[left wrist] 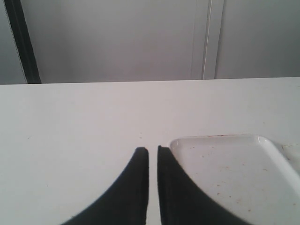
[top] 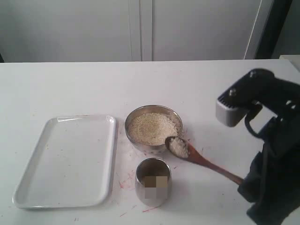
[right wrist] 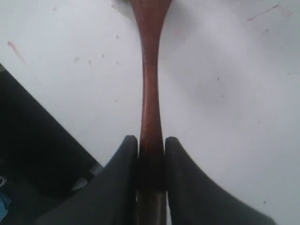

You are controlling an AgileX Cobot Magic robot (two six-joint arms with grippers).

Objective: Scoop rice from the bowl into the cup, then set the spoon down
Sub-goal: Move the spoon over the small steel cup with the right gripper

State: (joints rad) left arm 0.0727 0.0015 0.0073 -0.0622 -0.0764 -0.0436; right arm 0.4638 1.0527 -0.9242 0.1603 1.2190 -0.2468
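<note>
1. The right gripper [right wrist: 151,140] is clamped on the handle of the spoon [right wrist: 150,75], with one dark finger pressed to each side of it. The handle's end is hidden between the fingers [right wrist: 117,187]. In the right wrist view the spoon's head is cut off at the picture's edge.
2. In the exterior view the right arm [top: 276,159] is a dark mass. Its fingers cannot be made out, and the handle disappears into it.
3. Only the exterior view shows the head, at the far end of the handle from the gripper. It is heaped with rice [top: 178,147] and lies at the rim of the bowl [top: 140,146], which is full of rice. Whether the head touches the rim cannot be told.
4. The cup [top: 140,183] stands just beside the head. A blurred patch covers part of its wall, and its contents cannot be made out.
5. The left gripper [left wrist: 151,151] shows only in its own wrist view. Its fingers are nearly together, with nothing in the narrow slit between them, and their bases are cut off.
6. The corner of the tray [left wrist: 262,140] shows just beside one of the left gripper's fingertips in the left wrist view, but the gripper is well above the table [left wrist: 70,122].
</note>
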